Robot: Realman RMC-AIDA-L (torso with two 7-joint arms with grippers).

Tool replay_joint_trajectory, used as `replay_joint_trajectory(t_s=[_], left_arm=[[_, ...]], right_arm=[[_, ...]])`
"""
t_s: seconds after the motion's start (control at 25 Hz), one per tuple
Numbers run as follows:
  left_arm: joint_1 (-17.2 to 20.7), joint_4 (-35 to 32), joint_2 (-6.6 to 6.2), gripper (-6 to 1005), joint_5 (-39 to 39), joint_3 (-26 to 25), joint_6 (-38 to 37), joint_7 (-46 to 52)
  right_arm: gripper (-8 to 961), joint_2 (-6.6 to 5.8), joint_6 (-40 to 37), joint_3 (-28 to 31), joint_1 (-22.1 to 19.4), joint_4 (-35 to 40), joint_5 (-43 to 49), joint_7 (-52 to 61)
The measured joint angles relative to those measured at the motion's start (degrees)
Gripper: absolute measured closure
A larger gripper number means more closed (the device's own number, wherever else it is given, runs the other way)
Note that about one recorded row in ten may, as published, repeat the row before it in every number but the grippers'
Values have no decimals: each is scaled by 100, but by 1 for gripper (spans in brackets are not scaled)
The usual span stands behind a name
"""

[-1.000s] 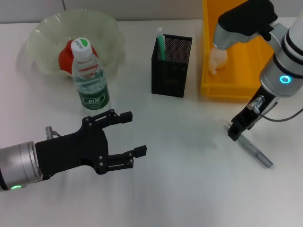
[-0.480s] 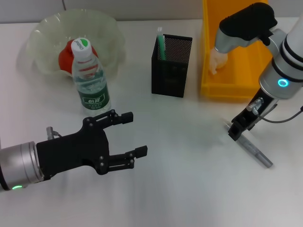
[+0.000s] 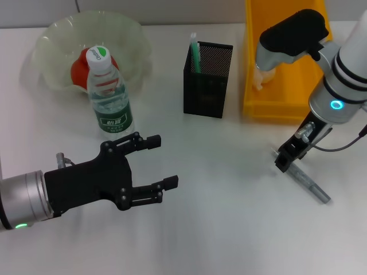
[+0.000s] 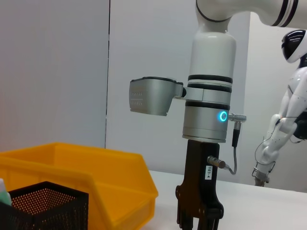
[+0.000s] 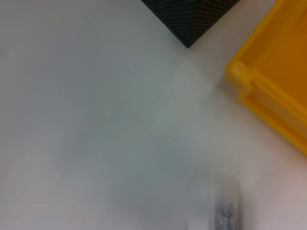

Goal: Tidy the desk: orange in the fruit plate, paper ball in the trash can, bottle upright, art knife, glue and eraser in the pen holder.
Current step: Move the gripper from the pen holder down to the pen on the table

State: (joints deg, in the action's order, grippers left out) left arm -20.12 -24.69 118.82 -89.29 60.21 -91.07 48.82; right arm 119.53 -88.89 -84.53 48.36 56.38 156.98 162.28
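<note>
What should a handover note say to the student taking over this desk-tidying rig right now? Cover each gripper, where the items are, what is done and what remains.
Left gripper: open, empty, hovering over the table in front of the bottle.
Right gripper: down at one end of the grey art knife, which lies flat on the table; grasp unclear.
Done: orange in the fruit plate; paper ball in the trash can; bottle upright beside the plate.
Pen holder holds a green stick.
Left: art knife into the pen holder. Eraser not visible, so check it.
</note>
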Motion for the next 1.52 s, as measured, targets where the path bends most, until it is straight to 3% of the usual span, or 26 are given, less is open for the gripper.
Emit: replay_joint_trajectory(t_s=[0.4,0.6,1.04,1.52], left_arm=[[-12,0,0,167,0,0,28,-52],[-26,0,0,167,0,0,38,-54],[-45,0,0,167,0,-29,38,-57],[-91,6,0,167,0,-42,39,-57]], right_arm=[[555,0,34,-83,92,-121,-29,-18],[639,9,71,-91,137,-211,-41,-29],[638,9,192,-101,136,-293,-20,-36],[736,9,298,-187,145,-367,-18,-46]])
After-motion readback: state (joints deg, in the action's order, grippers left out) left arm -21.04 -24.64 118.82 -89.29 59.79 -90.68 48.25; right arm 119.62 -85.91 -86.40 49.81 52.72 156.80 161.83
